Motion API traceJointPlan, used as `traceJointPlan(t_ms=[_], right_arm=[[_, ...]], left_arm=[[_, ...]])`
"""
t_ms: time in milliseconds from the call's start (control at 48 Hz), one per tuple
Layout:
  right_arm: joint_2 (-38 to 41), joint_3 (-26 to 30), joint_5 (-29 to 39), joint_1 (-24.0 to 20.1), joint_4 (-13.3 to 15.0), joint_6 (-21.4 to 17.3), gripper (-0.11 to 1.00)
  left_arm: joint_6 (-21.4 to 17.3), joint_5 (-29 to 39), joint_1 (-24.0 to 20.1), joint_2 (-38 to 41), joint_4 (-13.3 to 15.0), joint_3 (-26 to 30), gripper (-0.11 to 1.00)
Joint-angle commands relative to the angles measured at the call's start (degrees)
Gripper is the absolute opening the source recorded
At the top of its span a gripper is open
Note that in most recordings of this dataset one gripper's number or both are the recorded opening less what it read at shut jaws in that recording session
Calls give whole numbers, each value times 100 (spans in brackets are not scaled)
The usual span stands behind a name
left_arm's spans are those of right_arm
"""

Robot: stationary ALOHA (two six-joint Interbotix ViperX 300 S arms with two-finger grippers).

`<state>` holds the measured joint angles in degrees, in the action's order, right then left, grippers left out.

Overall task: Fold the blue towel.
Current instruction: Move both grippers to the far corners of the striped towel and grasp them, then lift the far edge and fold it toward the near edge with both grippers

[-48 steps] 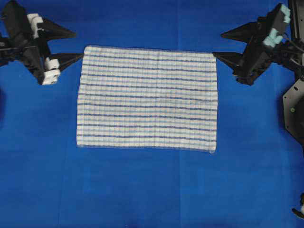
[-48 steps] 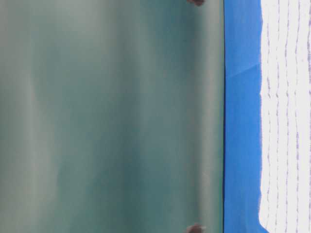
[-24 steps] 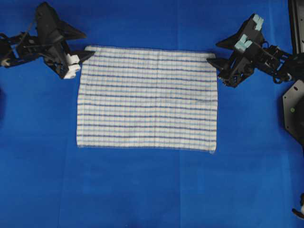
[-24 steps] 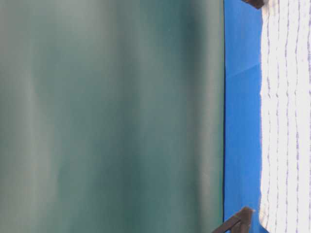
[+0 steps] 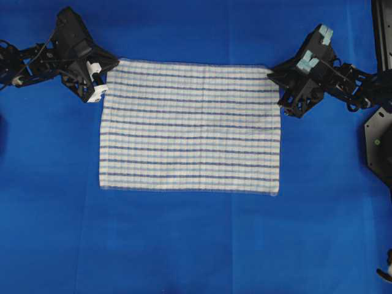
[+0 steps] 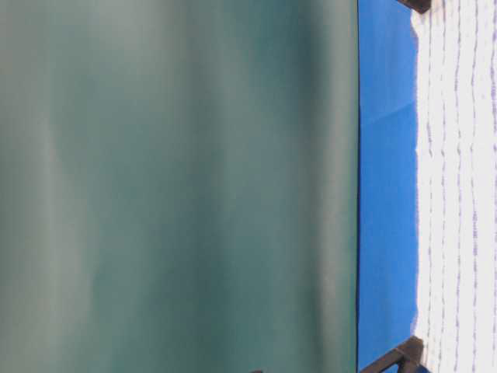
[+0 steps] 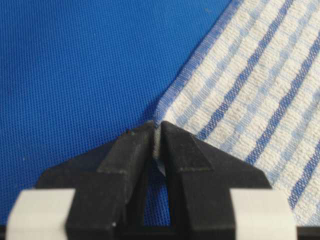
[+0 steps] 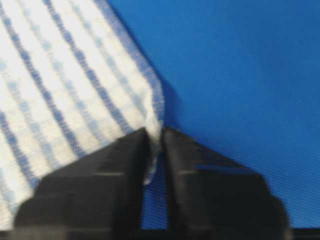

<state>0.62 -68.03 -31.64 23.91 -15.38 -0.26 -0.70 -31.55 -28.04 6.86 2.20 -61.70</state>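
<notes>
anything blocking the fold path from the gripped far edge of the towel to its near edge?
Nothing visible. Left gripper and right gripper each pinch a far corner of the blue towel; only flat towel lies between those corners and its near edge.

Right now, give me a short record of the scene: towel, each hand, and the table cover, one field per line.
towel: striped towel lying flat and unfolded
left hand: left hand shut on the towel's corner
right hand: right hand shut on the other corner of the same edge
table cover: plain blue cover under the towel
fold: not yet begun
</notes>
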Motion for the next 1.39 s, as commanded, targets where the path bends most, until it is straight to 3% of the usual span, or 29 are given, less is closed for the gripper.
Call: traceJointPlan(t_ms=[0, 83, 271, 604, 895, 1165, 1374], right_arm=[[-35, 53, -44, -35, -9, 9, 12], [-44, 44, -44, -35, -18, 9, 6], [-123, 53, -44, -35, -9, 18, 6], [-993, 18, 369, -35, -9, 70, 6], [-1081, 9, 598, -53, -9, 44, 6], [-1626, -26, 1292, -624, -62, -18, 6], [-2373, -132, 1775, -1222, -475, -149, 6]], left_arm=[[0, -53, -18, -53, 0, 26, 5], [0, -44, -18, -53, 0, 35, 4], [-9, -9, -18, -149, 0, 35, 5], [-18, 686, 158, -1143, 0, 44, 5], [35, 738, 360, -1257, 0, -18, 4], [193, 756, 1081, -1775, 9, -237, 5], [519, 940, 1767, -2435, 18, -519, 5]])
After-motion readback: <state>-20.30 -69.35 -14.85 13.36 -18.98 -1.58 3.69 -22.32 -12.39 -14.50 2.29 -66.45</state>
